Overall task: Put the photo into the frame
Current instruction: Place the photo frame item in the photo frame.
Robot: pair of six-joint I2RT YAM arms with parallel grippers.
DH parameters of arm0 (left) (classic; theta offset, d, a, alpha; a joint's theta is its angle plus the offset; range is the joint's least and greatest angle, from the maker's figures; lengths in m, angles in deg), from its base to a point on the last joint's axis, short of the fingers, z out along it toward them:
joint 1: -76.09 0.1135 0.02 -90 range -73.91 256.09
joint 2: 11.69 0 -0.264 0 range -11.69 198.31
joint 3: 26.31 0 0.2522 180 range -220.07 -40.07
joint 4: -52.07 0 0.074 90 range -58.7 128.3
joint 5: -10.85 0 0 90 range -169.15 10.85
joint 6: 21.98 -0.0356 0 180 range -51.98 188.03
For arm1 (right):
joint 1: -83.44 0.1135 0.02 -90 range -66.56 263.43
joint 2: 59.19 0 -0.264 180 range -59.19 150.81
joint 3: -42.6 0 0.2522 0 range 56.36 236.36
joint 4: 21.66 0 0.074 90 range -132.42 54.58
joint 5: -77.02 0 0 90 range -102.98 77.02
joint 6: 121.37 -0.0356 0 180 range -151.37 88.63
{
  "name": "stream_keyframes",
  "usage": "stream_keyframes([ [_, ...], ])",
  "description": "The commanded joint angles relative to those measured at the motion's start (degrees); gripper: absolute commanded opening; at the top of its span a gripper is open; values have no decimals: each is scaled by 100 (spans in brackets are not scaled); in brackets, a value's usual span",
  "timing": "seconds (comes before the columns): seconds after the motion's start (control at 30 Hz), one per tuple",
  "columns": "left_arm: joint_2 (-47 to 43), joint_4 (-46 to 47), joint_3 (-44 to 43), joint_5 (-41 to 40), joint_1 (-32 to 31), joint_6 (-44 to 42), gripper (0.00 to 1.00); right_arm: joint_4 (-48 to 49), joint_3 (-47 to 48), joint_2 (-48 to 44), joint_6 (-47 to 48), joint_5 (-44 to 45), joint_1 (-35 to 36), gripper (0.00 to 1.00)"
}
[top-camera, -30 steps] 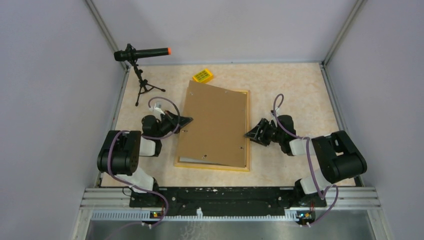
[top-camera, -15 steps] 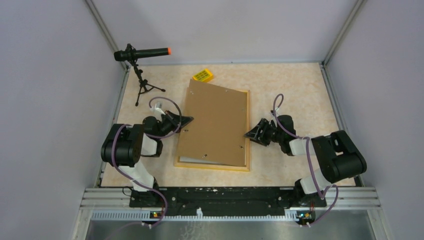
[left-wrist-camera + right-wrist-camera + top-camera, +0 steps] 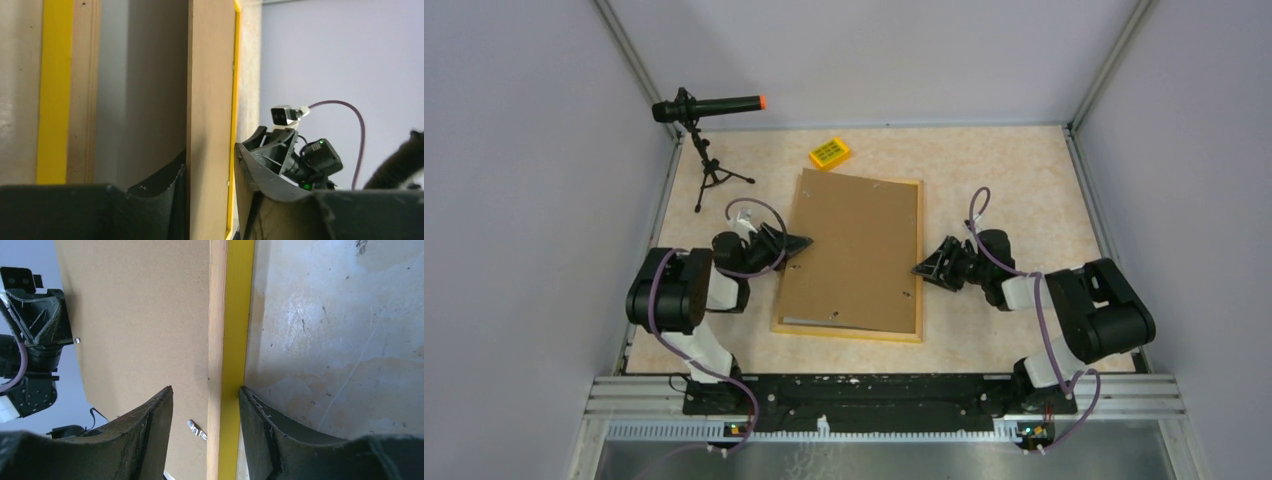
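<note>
Alignment is nearing completion: the frame (image 3: 849,333) is lying flat in the middle of the table (image 3: 1004,180), and the brown backing board (image 3: 854,250) is sitting on it, still slightly skewed, its far-left corner over the far rail. We are finding the photo (image 3: 807,320) almost wholly hidden under that board; only a pale strip along the near-left inner edge is showing, and we are taking it for the print's border. The left gripper (image 3: 804,241) is reaching in from the left with its jaws parted and the board's left edge between the fingers, straddling rather than clamping it. We are judging that this stance is letting the board drop while guiding it sideways. The right gripper (image 3: 916,268) is standing opposite with its jaws spread across the right rail, one finger over the board and the other beside the rail's outer yellow face, pinching nothing. We are reading this as a brace that is keeping the frame from sliding. Compared with a second ago, the board is lying less skewed, but its far-left corner is still riding past the far rail toward the small yellow block (image 3: 829,152). It is still lying at a slight angle to the rails, and the left jaws, clamped on its edge then, are now opening. The right arm is holding its position.
</note>
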Motion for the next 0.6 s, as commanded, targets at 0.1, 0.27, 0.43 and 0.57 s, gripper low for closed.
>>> stream_keyframes([
  [0.1, -1621, -4059, -1071, -530, -157, -2080, 55, -201, 56, 158, 144, 110, 98, 51],
  [0.27, -1891, -6594, -2284, -1019, -176, -3121, 76, -160, 96, 199, 156, 77, 98, 51],
  [0.43, -1685, -7021, -2560, -517, -212, -3293, 78, -180, 177, 201, 190, 101, 98, 51],
  [0.57, -1555, -6724, -2403, -500, -465, -3113, 78, -183, 214, 217, 191, 89, 99, 51],
])
